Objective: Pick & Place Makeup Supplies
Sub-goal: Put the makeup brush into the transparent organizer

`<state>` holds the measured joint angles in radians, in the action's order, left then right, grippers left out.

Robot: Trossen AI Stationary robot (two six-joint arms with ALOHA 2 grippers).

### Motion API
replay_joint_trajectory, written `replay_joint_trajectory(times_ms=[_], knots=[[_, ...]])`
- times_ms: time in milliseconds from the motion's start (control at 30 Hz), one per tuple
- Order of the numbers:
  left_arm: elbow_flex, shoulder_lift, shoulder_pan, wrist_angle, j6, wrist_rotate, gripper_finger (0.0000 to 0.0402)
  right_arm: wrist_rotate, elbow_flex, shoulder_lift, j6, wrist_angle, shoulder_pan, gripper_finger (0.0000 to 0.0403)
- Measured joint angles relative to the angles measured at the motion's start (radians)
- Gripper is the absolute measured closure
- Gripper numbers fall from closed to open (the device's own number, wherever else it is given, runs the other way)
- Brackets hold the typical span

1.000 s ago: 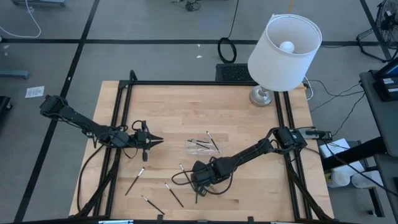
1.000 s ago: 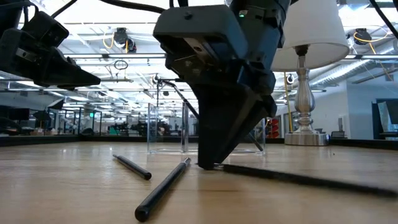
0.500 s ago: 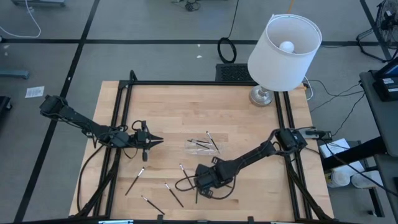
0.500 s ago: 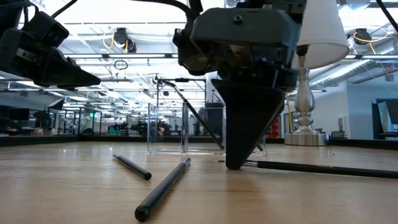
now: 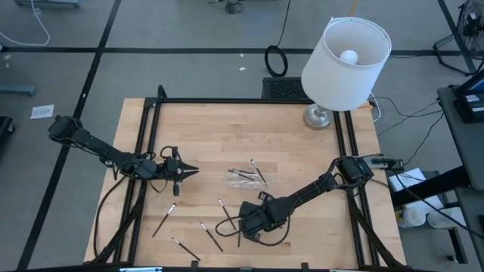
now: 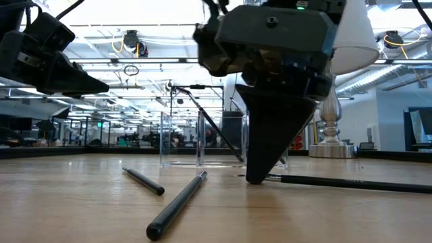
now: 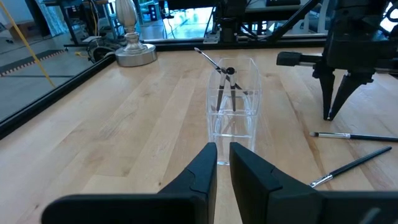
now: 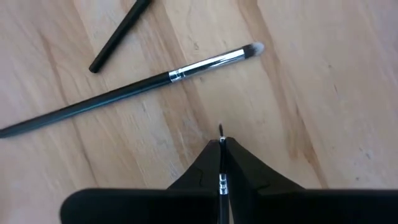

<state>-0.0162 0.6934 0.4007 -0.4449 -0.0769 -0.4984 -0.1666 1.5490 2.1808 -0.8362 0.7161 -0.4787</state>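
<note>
A: Which step is in hand?

B: A pick, it is judged. The right gripper is set tip-down on the table, its fingers clenched on 1 thin brush, whose long axis runs across the fingers.

A: And next?

B: A lift, then carriage to the clear tray nearby. The left gripper is held pinched, empty, aimed at the tray.
</note>
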Motion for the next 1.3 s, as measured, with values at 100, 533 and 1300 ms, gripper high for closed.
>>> replay_joint_trajectory(times_ms=[100,533,1300], knots=[[0.000,0.000,0.000,0.000,0.000,0.000,0.0350,-0.035,0.000,-0.044,0.001,-0.041,-0.002,0.0402],[0.000,0.000,0.000,0.007,0.002,0.000,0.0350,-0.158,-0.003,-0.156,0.039,-0.110,-0.016,0.0403],[0.000,0.000,0.000,0.001,0.001,0.001,0.0350,-0.556,0.001,-0.324,0.638,-0.534,0.017,0.0403]])
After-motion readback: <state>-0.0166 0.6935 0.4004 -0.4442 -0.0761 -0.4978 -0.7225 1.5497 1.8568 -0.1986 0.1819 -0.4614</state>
